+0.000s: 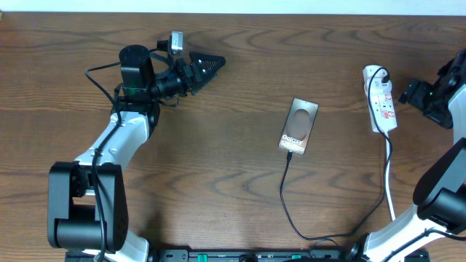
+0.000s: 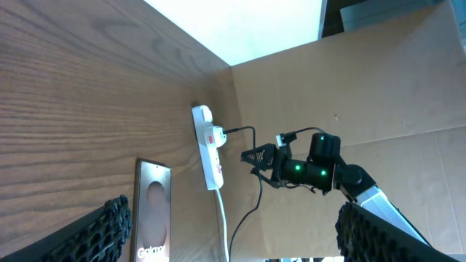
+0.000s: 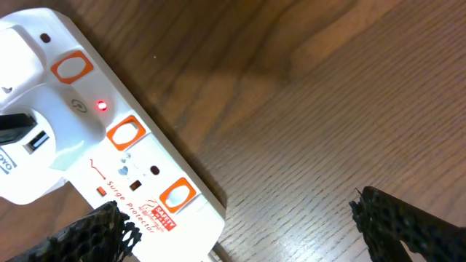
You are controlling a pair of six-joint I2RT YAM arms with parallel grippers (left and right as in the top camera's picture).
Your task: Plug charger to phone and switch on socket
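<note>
While your right end effector [image 3: 239, 209] hovers with its fingers spread wide and nothing between them, the socket [image 3: 80, 138] lies just ahead of it and to its left, flat on the surface [image 3: 349, 87]. A red lamp [image 3: 102, 106] glows on the strip near the black plug [image 3: 18, 131], so the switch may already be on. These views do not show whether that lamp answers for the plugged outlet or for the whole strip. Check that before you press anything.

If a press is wanted, I judge the orange-rimmed button [image 3: 124, 133] nearest the lamp to be the likely one. Bring the fingers together so you have one firm tip, shift left until that tip stands over the button, and come straight down. A slanted push would probably slide the light strip along the wood. Keep clear of the plug and of the white cord [image 1: 389, 189] trailing back towards your arm's base.

The phone [image 1: 299, 125] lies well to the left of this end effector, and the charger [image 1: 282, 191] meets its near short edge. It looks seated, though the joint is too small to confirm. Your left end effector [image 1: 217, 62] is farther off, fingers apart and empty, with the phone ahead of it. Leave it parked.
</note>
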